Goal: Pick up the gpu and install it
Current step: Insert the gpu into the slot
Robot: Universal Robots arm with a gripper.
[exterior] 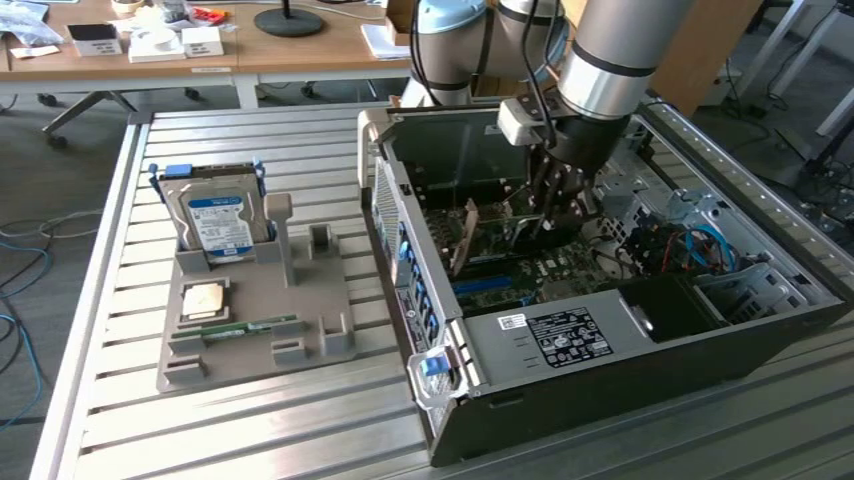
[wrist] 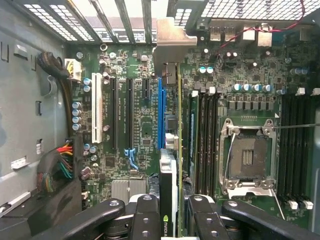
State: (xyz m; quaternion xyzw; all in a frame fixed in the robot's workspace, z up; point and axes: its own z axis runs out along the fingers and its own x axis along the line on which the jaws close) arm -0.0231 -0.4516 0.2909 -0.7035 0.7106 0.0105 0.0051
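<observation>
And the arm [exterior: 607,50] is right down inside the open computer case [exterior: 601,350], centre-right of the exterior view. The gripper [wrist: 172,212] is drawn in narrow, one finger on each face of the gpu [wrist: 168,185], and it has the card firmly pinched. In the wrist view the card is seen edge-on, running along just beside the long blue slot [wrist: 161,110], with its metal bracket [wrist: 170,37] up against the case's vented back wall. Whether the bottom edge has met a slot cannot be told from here.

This looks like the seating stage, and it is a delicate one. The card wants to be kept square and parallel to the slot, the bracket lined up with its opening, and the push straight and even, with no twisting.

The case lies on a ribbed metal table [exterior: 240,430]. At the exterior view's left, well apart from the case, a grey tray [exterior: 307,330] holds a hard drive [exterior: 220,220] upright and a RAM stick [exterior: 247,327] standing on its long edge. Wooden desks [exterior: 320,50] line the upper edge of the frame, and loose cables [exterior: 20,260] trail on the floor at far left.
</observation>
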